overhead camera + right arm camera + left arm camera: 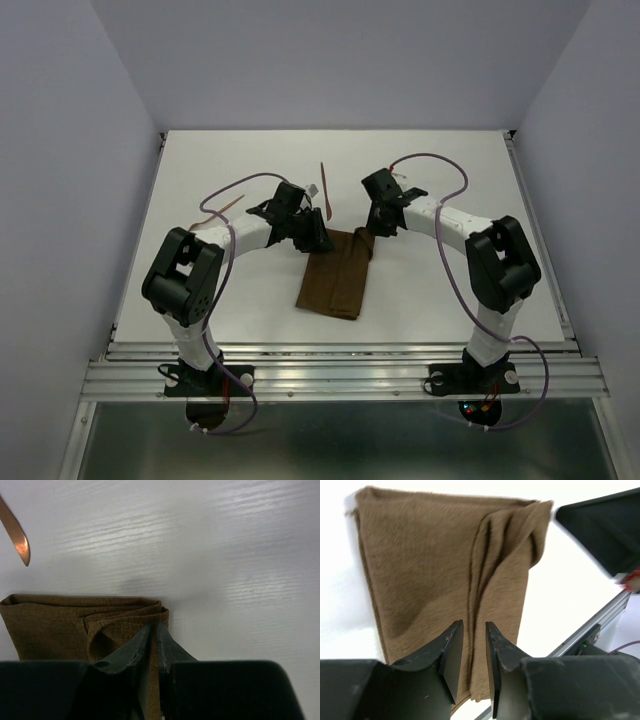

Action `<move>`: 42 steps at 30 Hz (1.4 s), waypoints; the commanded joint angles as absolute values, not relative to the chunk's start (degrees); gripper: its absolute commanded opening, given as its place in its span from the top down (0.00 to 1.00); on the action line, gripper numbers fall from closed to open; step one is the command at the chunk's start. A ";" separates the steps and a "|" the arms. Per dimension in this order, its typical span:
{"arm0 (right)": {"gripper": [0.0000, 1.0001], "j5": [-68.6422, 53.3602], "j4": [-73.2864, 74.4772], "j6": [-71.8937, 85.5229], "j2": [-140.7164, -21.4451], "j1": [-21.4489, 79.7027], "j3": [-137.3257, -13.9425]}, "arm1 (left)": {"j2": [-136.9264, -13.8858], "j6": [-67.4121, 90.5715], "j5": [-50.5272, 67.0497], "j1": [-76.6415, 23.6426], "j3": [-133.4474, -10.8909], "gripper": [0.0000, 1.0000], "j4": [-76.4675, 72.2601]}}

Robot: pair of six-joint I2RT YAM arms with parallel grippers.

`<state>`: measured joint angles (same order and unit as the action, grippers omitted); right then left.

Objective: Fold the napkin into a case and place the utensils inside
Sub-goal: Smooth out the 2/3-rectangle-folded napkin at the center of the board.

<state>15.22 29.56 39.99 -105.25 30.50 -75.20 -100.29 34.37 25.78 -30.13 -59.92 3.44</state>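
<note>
The dark brown napkin (335, 278) lies folded into a long strip on the white table between my two arms. Its far right corner is bunched up, and my right gripper (157, 627) is shut on a fold of cloth there (120, 615). My left gripper (474, 630) hovers over the napkin's far left part (420, 570); its jaws stand a little apart over a crease and pinch nothing. One reddish-brown utensil (326, 192) lies beyond the napkin, and its tip (17, 537) shows in the right wrist view. Another utensil (225, 210) lies to the left, by the left arm.
Grey walls close in the white table (450, 160) on three sides. A metal rail (340, 350) runs along the near edge. Purple cables loop over both arms. The right arm's black body (605, 530) shows near the napkin's bunched corner.
</note>
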 commanded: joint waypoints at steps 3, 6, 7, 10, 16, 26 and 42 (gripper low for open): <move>0.86 12.75 27.43 39.11 -108.10 31.03 -79.71 | -102.12 34.02 26.19 -30.06 -65.47 0.64 4.22; 0.86 11.08 27.07 38.94 -109.33 31.03 -80.16 | -105.37 33.49 26.80 -30.06 -67.49 0.64 4.66; 0.86 10.64 26.46 38.76 -109.42 31.03 -80.07 | -107.03 33.23 27.33 -30.06 -68.46 0.64 4.92; 0.86 9.76 26.28 38.58 -110.12 31.03 -80.33 | -109.24 32.96 27.42 -30.06 -69.87 0.64 5.27; 0.87 8.35 25.75 38.41 -110.92 31.03 -80.68 | -112.76 32.34 27.60 -30.06 -72.33 0.65 5.98; 0.87 7.73 25.49 38.50 -110.30 32.61 -81.30 | -114.34 31.99 28.39 -30.06 -73.30 0.66 5.98; 0.86 15.45 27.50 40.95 -114.78 33.66 -81.12 | -115.05 31.64 29.36 -30.06 -73.74 0.66 6.33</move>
<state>10.26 27.79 39.70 -112.77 33.10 -79.79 -115.18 33.08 28.97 -29.89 -72.38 5.41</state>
